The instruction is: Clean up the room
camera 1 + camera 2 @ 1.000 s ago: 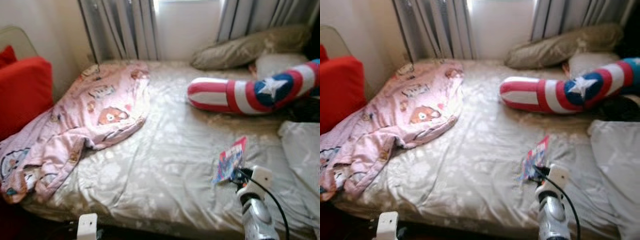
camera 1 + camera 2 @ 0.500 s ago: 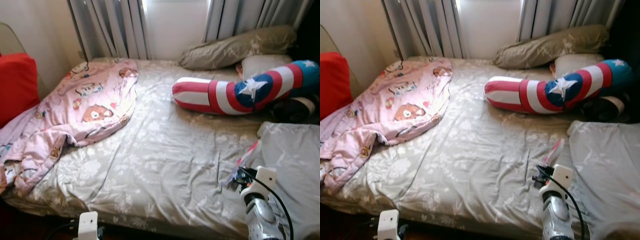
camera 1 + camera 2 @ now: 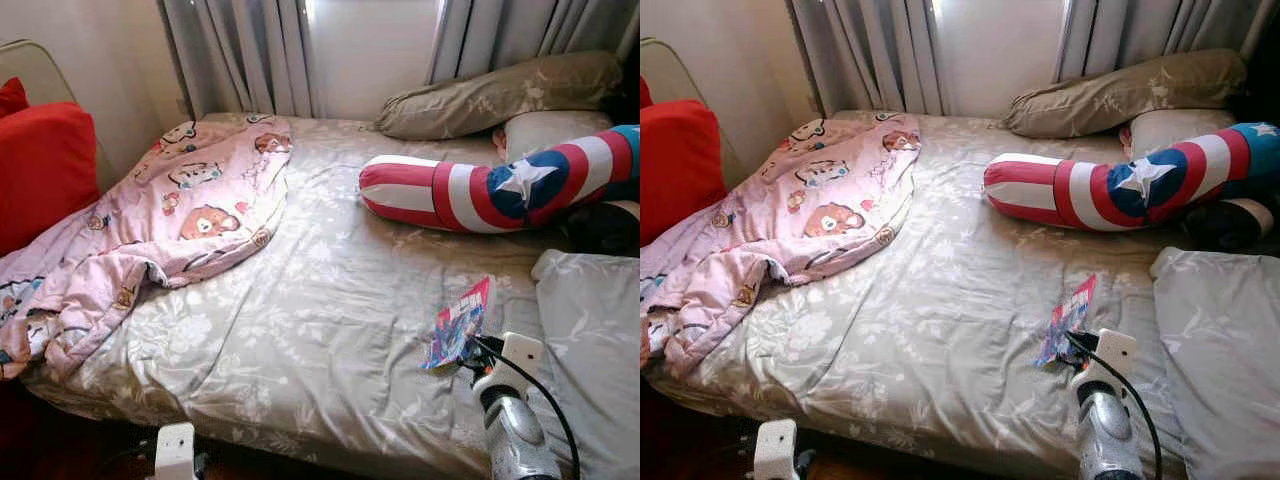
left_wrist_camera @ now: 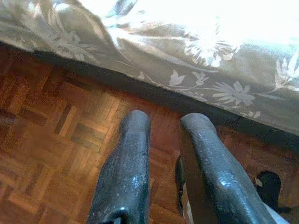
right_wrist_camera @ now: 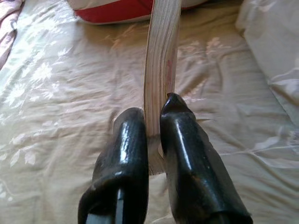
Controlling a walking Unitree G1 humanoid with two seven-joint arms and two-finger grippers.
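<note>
Pinching a thin colourful book [image 3: 458, 325] by its lower edge, my right gripper [image 5: 153, 122] holds it upright above the bed [image 3: 330, 300], its two black fingers [image 5: 180, 140] pressed against either side of the pages. The book hangs over the near right part of the floral grey-green sheet, close to the bed's front edge.

Just beside it, on my right, lies a pale grey pillow [image 3: 595, 330]. Farther back, a long red, white and blue bolster with a white star [image 3: 480, 190] stretches across the mattress, and behind that an olive pillow [image 3: 500, 95] leans at the foot of the grey curtains [image 3: 240, 50]. A second, lighter pillow [image 3: 545, 130] peeks out between the two.

On the far left side of the bed a pink blanket printed with cartoon bears [image 3: 170, 220] is rumpled, one end spilling over the mattress edge. A red cushion [image 3: 40, 170] stands next to it against the wall.

My left gripper [image 4: 163, 140] hangs low over the wooden parquet floor [image 4: 56, 126], near the sheet's hanging hem, its fingers slightly parted with nothing between them.
</note>
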